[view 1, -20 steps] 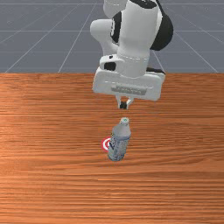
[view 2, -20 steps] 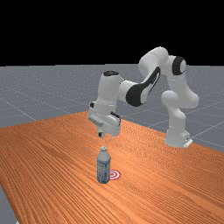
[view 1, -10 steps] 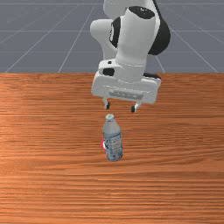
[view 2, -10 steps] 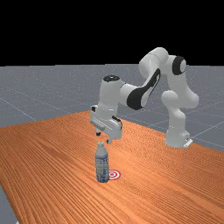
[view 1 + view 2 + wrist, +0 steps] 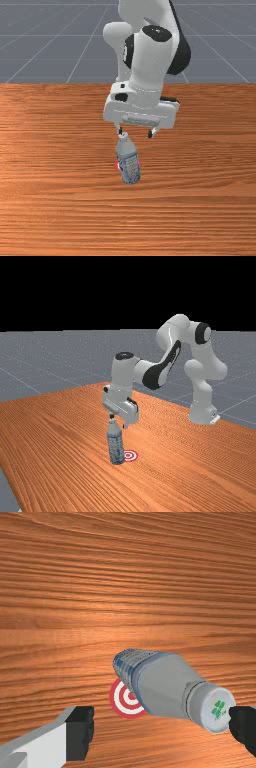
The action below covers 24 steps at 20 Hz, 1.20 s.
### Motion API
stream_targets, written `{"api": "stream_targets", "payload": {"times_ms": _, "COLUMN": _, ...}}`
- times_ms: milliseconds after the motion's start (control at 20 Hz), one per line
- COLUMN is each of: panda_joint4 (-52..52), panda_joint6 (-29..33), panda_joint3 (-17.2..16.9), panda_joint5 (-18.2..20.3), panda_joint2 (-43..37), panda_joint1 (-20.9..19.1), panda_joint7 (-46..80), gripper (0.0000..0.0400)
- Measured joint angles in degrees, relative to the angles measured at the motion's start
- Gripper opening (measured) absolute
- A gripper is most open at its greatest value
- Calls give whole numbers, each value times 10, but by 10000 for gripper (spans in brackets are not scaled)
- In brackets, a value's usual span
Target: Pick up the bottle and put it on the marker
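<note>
My gripper (image 5: pixel 135 133) is open at the height of the bottle's top; in the far view the gripper (image 5: pixel 119 421) is by the cap. The grey bottle with a blue label (image 5: pixel 129 162) leans toward the front view's left, and the bottle (image 5: pixel 115 444) tilts slightly left in the far view. In the wrist view the bottle's white cap (image 5: pixel 212 708) lies right at one finger of the gripper (image 5: pixel 162 732), off-centre; contact is unclear. The red-and-white marker (image 5: pixel 131 455) lies beside the bottle's base, partly hidden behind the bottle in the front view.
The wooden table (image 5: pixel 200 165) extends around the bottle and marker on all sides. The arm's base (image 5: pixel 202 415) stands at the table's far edge, on the far view's right.
My gripper has opened from nearly closed, then come lower and closer to the bottle. The bottle's top has swung toward the front view's left, while its base has stayed about where it was.
</note>
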Motion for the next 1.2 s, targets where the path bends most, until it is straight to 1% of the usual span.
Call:
{"api": "stream_targets", "payload": {"times_ms": 150, "panda_joint4": 0, "panda_joint6": 0, "panda_joint3": 0, "panda_joint5": 1, "panda_joint2": 1, "panda_joint1": -1, "panda_joint7": 1, "gripper": 400}}
{"api": "stream_targets", "payload": {"times_ms": 200, "panda_joint4": 1, "panda_joint6": 2, "panda_joint3": 0, "panda_joint5": 2, "panda_joint2": 2, "panda_joint1": -1, "panda_joint7": 1, "gripper": 243}}
{"api": "stream_targets", "payload": {"times_ms": 250, "panda_joint4": 2, "panda_joint6": 10, "panda_joint3": 1, "panda_joint5": 2, "panda_joint2": 3, "panda_joint1": -1, "panda_joint7": 1, "gripper": 157}}
{"api": "stream_targets", "payload": {"times_ms": 400, "panda_joint4": 22, "panda_joint6": 66, "panda_joint3": 7, "panda_joint5": 12, "panda_joint2": 12, "panda_joint1": -6, "panda_joint7": -3, "gripper": 142}}
{"api": "stream_targets", "payload": {"times_ms": 500, "panda_joint4": 29, "panda_joint6": 84, "panda_joint3": 10, "panda_joint5": 15, "panda_joint2": 12, "panda_joint1": -7, "panda_joint7": -4, "gripper": 142}}
{"api": "stream_targets", "payload": {"times_ms": 600, "panda_joint4": 27, "panda_joint6": 85, "panda_joint3": 10, "panda_joint5": 14, "panda_joint2": 6, "panda_joint1": -5, "panda_joint7": -2, "gripper": 142}}
{"api": "stream_targets", "payload": {"times_ms": 750, "panda_joint4": 12, "panda_joint6": 65, "panda_joint3": 4, "panda_joint5": 7, "panda_joint2": -5, "panda_joint1": -3, "panda_joint7": 2, "gripper": 142}}
{"api": "stream_targets", "payload": {"times_ms": 900, "panda_joint4": -38, "panda_joint6": 50, "panda_joint3": -6, "panda_joint5": -7, "panda_joint2": -31, "panda_joint1": -1, "panda_joint7": 8, "gripper": 142}}
{"api": "stream_targets", "payload": {"times_ms": 1000, "panda_joint4": -81, "panda_joint6": 52, "panda_joint3": -9, "panda_joint5": -14, "panda_joint2": -45, "panda_joint1": 1, "panda_joint7": 10, "gripper": 139}}
{"api": "stream_targets", "payload": {"times_ms": 1050, "panda_joint4": -92, "panda_joint6": 54, "panda_joint3": -11, "panda_joint5": -18, "panda_joint2": -52, "panda_joint1": 2, "panda_joint7": 11, "gripper": 147}}
{"api": "stream_targets", "payload": {"times_ms": 1200, "panda_joint4": -103, "panda_joint6": 58, "panda_joint3": -13, "panda_joint5": -21, "panda_joint2": -58, "panda_joint1": 1, "panda_joint7": 8, "gripper": 148}}
